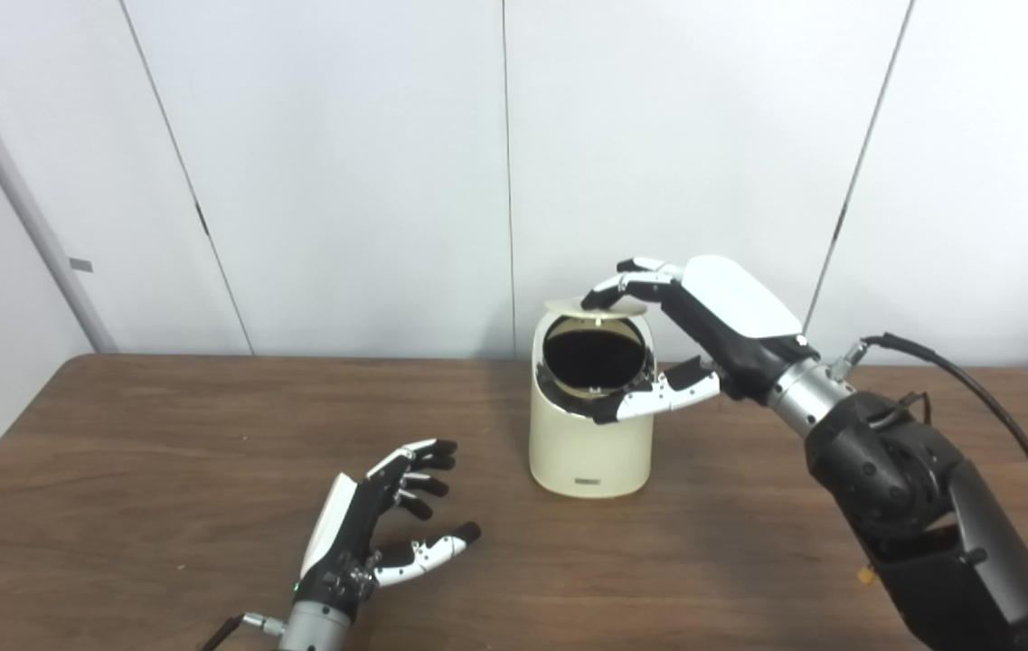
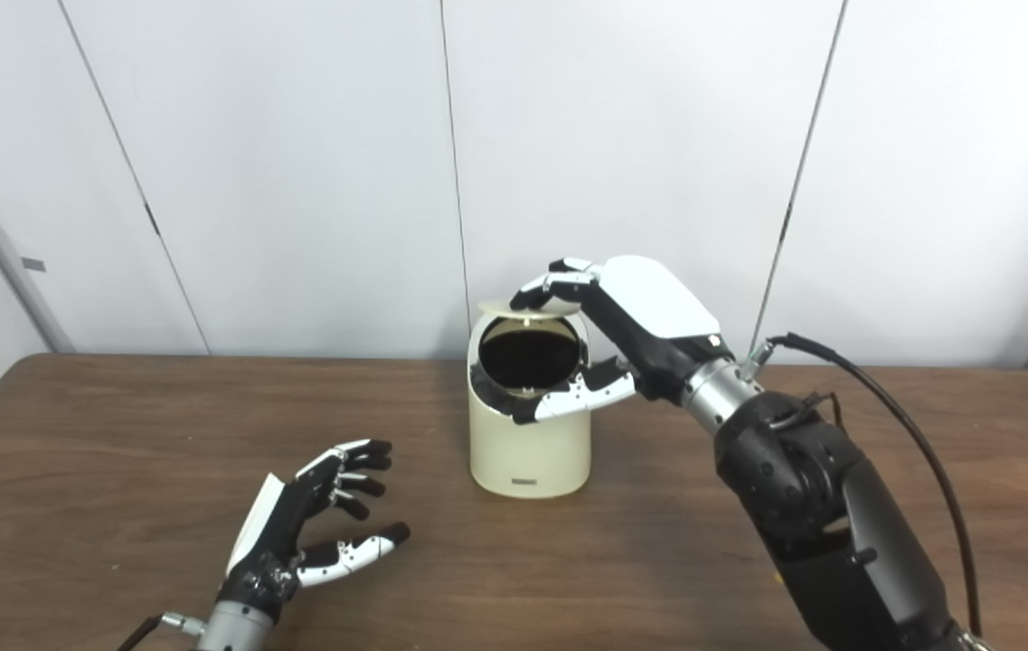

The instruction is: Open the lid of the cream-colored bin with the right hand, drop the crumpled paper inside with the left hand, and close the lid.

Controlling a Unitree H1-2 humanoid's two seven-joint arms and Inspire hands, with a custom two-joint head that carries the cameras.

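Observation:
The cream-colored bin (image 1: 590, 448) stands upright on the table's middle. Its round lid (image 1: 568, 307) is tipped up at the back, so the dark opening (image 1: 593, 353) shows. My right hand (image 1: 712, 334) reaches over the bin from the right. Its fingertips (image 1: 608, 294) rest on top of the raised lid, and its thumb (image 1: 663, 395) lies apart along the front rim. My left hand (image 1: 378, 533) is open and empty, palm to the right, low over the table left of the bin. No crumpled paper shows anywhere; the inside of the bin is too dark to tell.
The brown wooden table (image 1: 161, 452) runs to a white panelled wall (image 1: 342, 181) close behind the bin. A black cable (image 1: 1002, 416) loops off my right forearm at the right.

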